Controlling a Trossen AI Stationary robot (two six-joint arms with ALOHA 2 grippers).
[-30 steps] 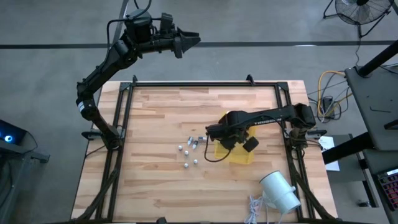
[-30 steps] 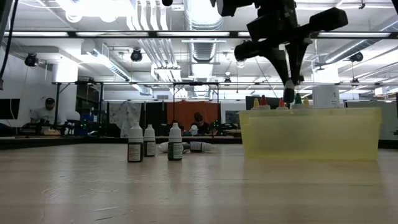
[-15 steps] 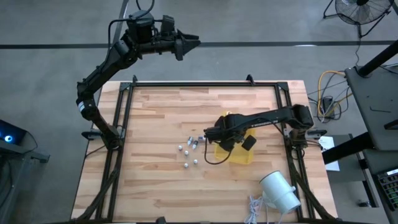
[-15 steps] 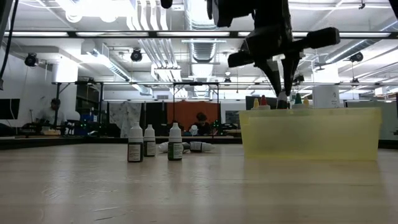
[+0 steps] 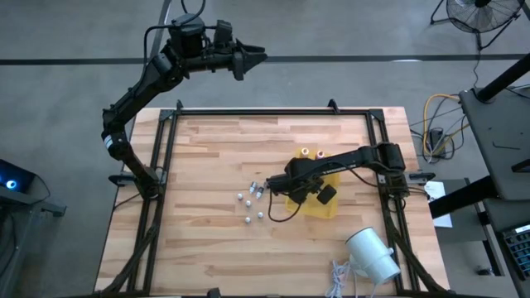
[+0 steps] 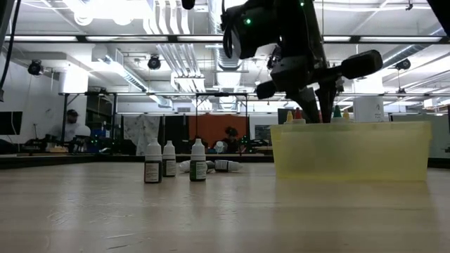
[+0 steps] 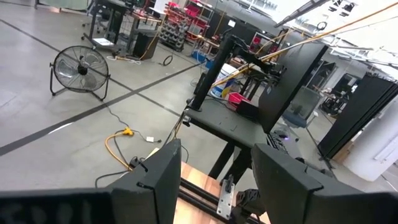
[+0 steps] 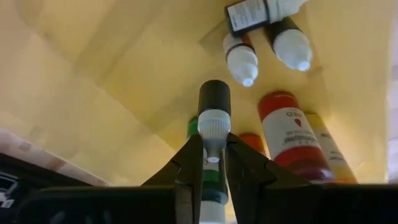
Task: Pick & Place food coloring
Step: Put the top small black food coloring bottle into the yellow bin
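Note:
My right gripper (image 8: pixel 213 163) is shut on a tiny vial (image 8: pixel 214 115) with a white ridged cap and a dark end. It reaches down inside the yellow translucent bin (image 6: pixel 351 151), which stands at the table's right middle (image 5: pixel 321 205). In the bin lie a red-topped bottle (image 8: pixel 286 134), a yellow one (image 8: pixel 326 146), a green one (image 8: pixel 194 127) and three white-capped vials (image 8: pixel 242 62). Several more vials (image 5: pixel 248 203) stand or lie on the table left of the bin; three of them stand upright in the low view (image 6: pixel 169 163). My left gripper (image 7: pixel 214 186) is open and empty, high beyond the far edge (image 5: pixel 255 55). My right gripper pinches the vial between its two fingertips (image 8: pixel 193 163), just behind the white ridged cap (image 8: pixel 214 127). The vial sticks out past the fingertips, dark end (image 8: pixel 214 96) foremost. The fingers come slanting down from above into the bin. I cannot tell whether the vial touches the bin's floor.
A big white cylinder (image 5: pixel 373 255) lies at the near right corner beside a white cable (image 5: pixel 338 277). A black frame rail (image 5: pixel 273 112) runs round the table. Bare wood lies left of the loose vials. People sit far off in the room.
My right gripper has gone down with the vial from above the yellow bin's rim to inside it, shifting a little toward the table's near edge and tipping. Two bottle tops at the bin's far side now show past the arm.

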